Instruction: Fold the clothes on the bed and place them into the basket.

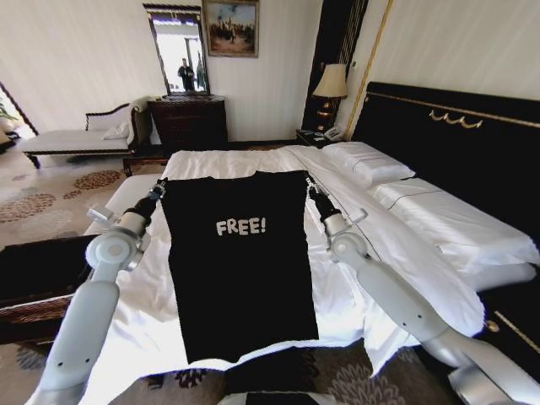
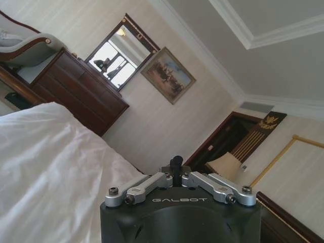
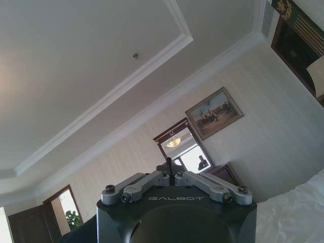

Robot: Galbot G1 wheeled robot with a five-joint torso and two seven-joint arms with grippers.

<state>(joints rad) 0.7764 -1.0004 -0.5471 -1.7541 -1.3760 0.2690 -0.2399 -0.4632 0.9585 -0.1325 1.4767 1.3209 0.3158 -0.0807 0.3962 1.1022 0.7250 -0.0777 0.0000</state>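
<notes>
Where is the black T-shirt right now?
In the head view, the black T-shirt hangs spread at centre, above the bed, its top corners at the left gripper and right gripper.

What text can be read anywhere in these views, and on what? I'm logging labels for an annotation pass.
"FREE!" in white letters on the chest of the black T-shirt, held up over the bed.
"GALBOT" on the housing of the left end effector.
"GALBOT" on the housing of the right end effector.
The framed painting shows no readable text.
</notes>
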